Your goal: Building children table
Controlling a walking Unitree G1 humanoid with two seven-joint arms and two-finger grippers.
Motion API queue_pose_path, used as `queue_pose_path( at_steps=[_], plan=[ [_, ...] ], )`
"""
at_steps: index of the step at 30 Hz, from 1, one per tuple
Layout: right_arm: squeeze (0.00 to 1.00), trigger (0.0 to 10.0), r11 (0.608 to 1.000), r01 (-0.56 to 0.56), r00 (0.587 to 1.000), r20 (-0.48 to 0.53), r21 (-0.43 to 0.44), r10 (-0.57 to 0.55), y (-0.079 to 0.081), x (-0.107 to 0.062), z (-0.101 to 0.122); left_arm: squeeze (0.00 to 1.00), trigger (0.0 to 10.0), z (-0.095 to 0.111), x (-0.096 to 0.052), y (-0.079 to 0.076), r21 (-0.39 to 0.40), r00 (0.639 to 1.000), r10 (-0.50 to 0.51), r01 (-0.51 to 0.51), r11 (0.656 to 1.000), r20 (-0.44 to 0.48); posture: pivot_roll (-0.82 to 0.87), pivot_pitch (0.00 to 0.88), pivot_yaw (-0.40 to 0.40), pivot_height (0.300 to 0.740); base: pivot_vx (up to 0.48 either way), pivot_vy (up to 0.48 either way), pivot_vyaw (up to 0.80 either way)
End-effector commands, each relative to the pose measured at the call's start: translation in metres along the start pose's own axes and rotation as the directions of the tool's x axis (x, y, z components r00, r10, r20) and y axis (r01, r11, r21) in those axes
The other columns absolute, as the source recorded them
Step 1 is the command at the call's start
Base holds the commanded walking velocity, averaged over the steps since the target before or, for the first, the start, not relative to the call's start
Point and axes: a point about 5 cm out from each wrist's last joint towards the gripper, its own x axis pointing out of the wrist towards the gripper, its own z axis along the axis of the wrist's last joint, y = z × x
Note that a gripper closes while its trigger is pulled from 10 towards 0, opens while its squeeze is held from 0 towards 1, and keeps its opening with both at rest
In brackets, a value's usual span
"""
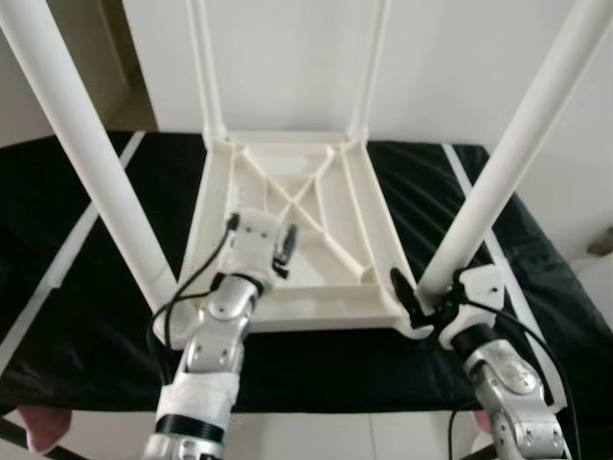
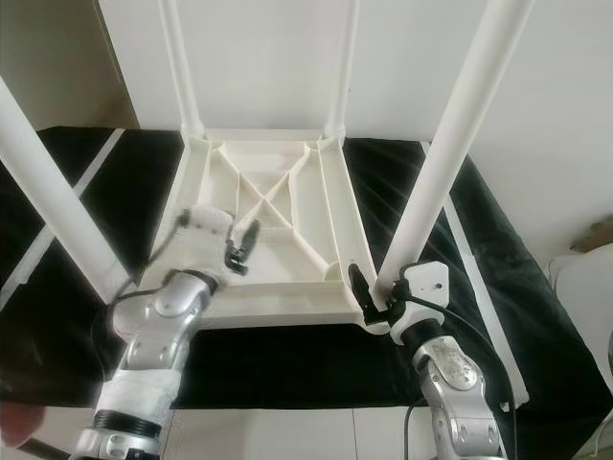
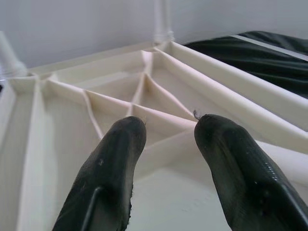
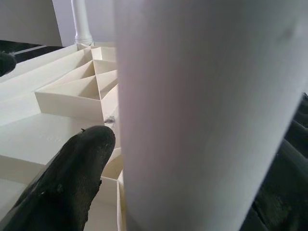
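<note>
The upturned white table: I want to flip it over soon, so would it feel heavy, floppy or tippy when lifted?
The upturned table is probably light for its size: its underside is thin ribbed plastic. The ribs suggest a stiff top. It seems stable lying flat on the black surface, but the near right leg, with the right gripper at its base, is long and may sway when lifted.

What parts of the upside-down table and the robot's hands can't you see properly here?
- Tops of all four legs: cut off by the picture's edge in both eye views.
- Right gripper: in the right wrist view the near leg hides its second finger.
- Table top: its face lies down on the black surface, hidden.
- Left gripper: open above the ribs.
</note>
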Motion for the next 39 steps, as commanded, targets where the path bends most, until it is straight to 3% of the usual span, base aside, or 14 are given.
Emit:
queue_pose_path(
  at_steps=[1, 7, 8, 9, 10, 11, 12, 20, 26, 30, 31, 37, 38, 39],
  plan=[
    [0.00, 10.0, 1.000, 0.008, 1.000, -0.003, -0.007, -0.008, -0.003, -0.003, -0.001, 0.00, 0.0, 0.001, -0.003, -0.002, 0.007, 1.000, -0.026, 0.026, 1.000, 0.011, -0.16, 0.087, 0.011, 0.740, 0.000, 0.000, 0.00],
    [0.00, 10.0, 1.000, 0.004, 1.000, -0.010, -0.010, -0.004, -0.003, -0.004, -0.002, 0.00, 0.0, -0.001, -0.004, -0.005, 0.019, 0.998, -0.062, 0.062, 0.998, 0.006, -0.16, 0.089, 0.010, 0.740, 0.000, 0.000, 0.00],
    [0.00, 10.0, 1.000, 0.003, 1.000, -0.012, -0.011, -0.003, -0.004, -0.004, -0.003, 0.00, 4.1, -0.002, -0.005, -0.006, 0.016, 0.997, -0.083, 0.083, 0.996, -0.004, -0.16, 0.090, 0.010, 0.740, 0.000, 0.000, 0.00],
    [0.00, 10.0, 1.000, 0.003, 1.000, -0.013, -0.012, -0.003, -0.004, -0.004, -0.003, 0.00, 10.0, -0.003, -0.005, -0.007, 0.001, 0.996, -0.084, 0.084, 0.996, -0.008, -0.16, 0.090, 0.010, 0.740, 0.000, 0.000, 0.00],
    [0.00, 10.0, 1.000, 0.003, 1.000, -0.013, -0.012, -0.003, -0.004, -0.004, -0.003, 0.00, 10.0, -0.003, -0.005, -0.007, 0.001, 0.996, -0.084, 0.084, 0.996, -0.008, -0.16, 0.090, 0.010, 0.740, 0.000, 0.000, 0.00],
    [0.00, 10.0, 1.000, 0.003, 1.000, -0.014, -0.012, -0.003, -0.004, -0.004, -0.003, 0.25, 10.0, -0.003, -0.005, -0.006, -0.012, 0.997, -0.075, 0.075, 0.997, -0.009, -0.16, 0.090, 0.010, 0.740, 0.000, 0.000, 0.00],
    [0.00, 10.0, 1.000, 0.003, 1.000, -0.014, -0.011, -0.003, -0.004, -0.004, -0.003, 1.00, 10.0, -0.003, -0.005, -0.004, -0.021, 0.997, -0.071, 0.071, 0.997, -0.009, -0.16, 0.091, 0.010, 0.740, 0.000, 0.000, 0.00],
    [0.00, 10.0, 1.000, 0.001, 1.000, -0.016, -0.010, -0.001, -0.003, -0.005, -0.003, 1.00, 10.0, -0.002, -0.006, -0.003, -0.043, 0.997, -0.072, 0.072, 0.996, 0.002, -0.16, 0.092, 0.011, 0.740, 0.000, 0.000, 0.00],
    [0.00, 10.0, 1.000, -0.001, 1.000, -0.018, -0.017, 0.001, -0.003, -0.006, -0.004, 1.00, 10.0, -0.005, -0.010, -0.011, 0.129, 0.987, -0.160, 0.161, 0.979, -0.014, -0.16, 0.096, 0.013, 0.740, 0.000, 0.000, 0.00],
    [0.00, 10.0, 1.000, -0.002, 1.000, -0.018, -0.018, 0.002, -0.003, -0.006, -0.004, 1.00, 10.0, -0.006, -0.011, -0.012, 0.158, 0.985, -0.170, 0.171, 0.973, -0.015, -0.16, 0.096, 0.013, 0.740, 0.000, 0.000, 0.00],
    [0.00, 10.0, 1.000, -0.004, 1.000, -0.019, -0.020, 0.004, -0.003, -0.006, -0.004, 0.00, 10.0, -0.007, -0.013, -0.013, 0.240, 0.981, -0.195, 0.194, 0.951, -0.021, -0.16, 0.098, 0.012, 0.740, 0.000, 0.000, 0.00],
    [0.00, 10.0, 0.999, -0.014, 1.000, -0.021, -0.031, 0.014, -0.003, -0.007, -0.004, 0.00, 10.0, -0.008, -0.015, -0.018, 0.262, 0.972, -0.233, 0.231, 0.937, -0.025, -0.16, 0.098, 0.012, 0.740, 0.000, 0.000, 0.00],
    [0.00, 3.4, 0.999, -0.015, 1.000, -0.020, -0.030, 0.014, -0.003, -0.007, -0.004, 0.00, 10.0, -0.008, -0.016, -0.019, 0.261, 0.970, -0.242, 0.239, 0.935, -0.024, -0.16, 0.098, 0.011, 0.740, 0.000, 0.000, 0.00],
    [0.00, 3.4, 0.999, -0.015, 1.000, -0.020, -0.029, 0.014, -0.003, -0.007, -0.004, 0.00, 10.0, -0.008, -0.016, -0.020, 0.261, 0.969, -0.247, 0.244, 0.934, -0.023, -0.16, 0.098, 0.011, 0.740, 0.000, 0.000, 0.00]
  ],
)
